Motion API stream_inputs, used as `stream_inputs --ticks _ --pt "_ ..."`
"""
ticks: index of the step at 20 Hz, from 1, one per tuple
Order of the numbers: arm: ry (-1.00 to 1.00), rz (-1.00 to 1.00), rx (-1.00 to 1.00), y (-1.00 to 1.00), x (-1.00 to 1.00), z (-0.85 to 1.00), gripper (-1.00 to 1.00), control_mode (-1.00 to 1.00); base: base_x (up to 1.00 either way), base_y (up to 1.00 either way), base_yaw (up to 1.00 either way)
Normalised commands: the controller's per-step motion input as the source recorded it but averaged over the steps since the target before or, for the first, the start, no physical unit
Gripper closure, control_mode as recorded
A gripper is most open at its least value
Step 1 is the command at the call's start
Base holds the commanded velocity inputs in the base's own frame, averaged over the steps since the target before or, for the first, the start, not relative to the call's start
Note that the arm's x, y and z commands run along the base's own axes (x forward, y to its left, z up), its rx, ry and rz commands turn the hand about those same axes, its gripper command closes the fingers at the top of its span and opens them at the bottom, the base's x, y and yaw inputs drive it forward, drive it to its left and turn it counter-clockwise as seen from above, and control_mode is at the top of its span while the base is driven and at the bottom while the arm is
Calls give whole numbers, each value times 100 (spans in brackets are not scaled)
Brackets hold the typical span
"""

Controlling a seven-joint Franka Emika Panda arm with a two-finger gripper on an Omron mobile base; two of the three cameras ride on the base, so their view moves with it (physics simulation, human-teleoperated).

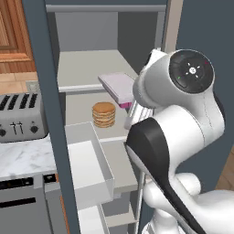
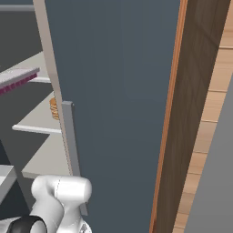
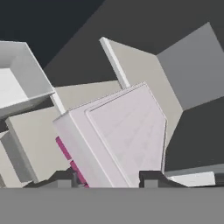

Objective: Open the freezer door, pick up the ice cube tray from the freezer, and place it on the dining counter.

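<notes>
**Tray held at the freezer shelf; grip holding**

Ice cube tray (image 3: 120,140) fills centre of the hand view, magenta underside showing at its lower left edge; in the left base view it sits centre frame, overhanging the shelf front above the pancakes (image 1: 103,114). Gripper (image 3: 109,177) has a tip on either side of the tray's near end, holding it off the shelf. Freezer door (image 2: 118,104) stands open. Step: pick-up. Next, probably: withdraw toward the dining counter.

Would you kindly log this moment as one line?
freezer door: open | ice cube tray: off shelf, held in jaws | pancakes: shelf below | grip: holding
</notes>
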Motion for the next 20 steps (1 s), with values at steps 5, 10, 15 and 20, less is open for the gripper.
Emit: stream_inputs --ticks 5,10,15,20 --pt "-14 0 0 -18 -70 26 100 -100 0 0 0" --pt "-4 0 0 -7 -76 21 100 -100 0 0 0" --pt "0 0 3 -9 -83 23 100 -100 0 0 0" --pt "-1 0 2 -22 -73 12 100 -100 0 0 0"
